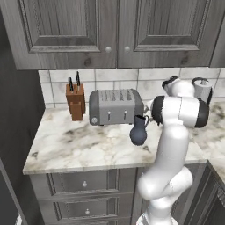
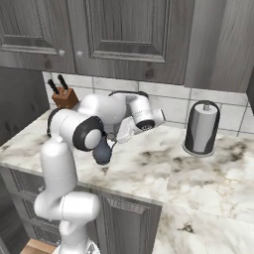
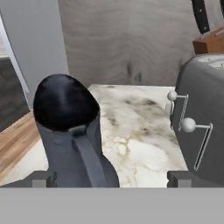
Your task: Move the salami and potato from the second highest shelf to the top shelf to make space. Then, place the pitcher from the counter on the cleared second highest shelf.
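The pitcher [image 1: 139, 131], a dark blue-grey jug with a narrow neck, stands upright on the counter [image 1: 79, 145] just in front of the toaster's right end. In the hand view the pitcher [image 3: 72, 131] rises close up between the two fingertips, nearer the left one, its handle facing the camera. My gripper [image 3: 111, 178] is open, its jaws standing wide on either side of the jug's body without touching it. From the right base view the gripper [image 2: 116, 139] reaches down beside the pitcher [image 2: 102, 155], partly hidden by my elbow. The salami, potato and both shelves are out of view.
A grey toaster [image 1: 115, 107] sits close behind the pitcher, its levers near my right fingertip [image 3: 179, 178]. A wooden knife block [image 1: 75, 101] stands left of it. A paper towel holder [image 2: 202, 128] stands to the right. Cabinets hang above the counter.
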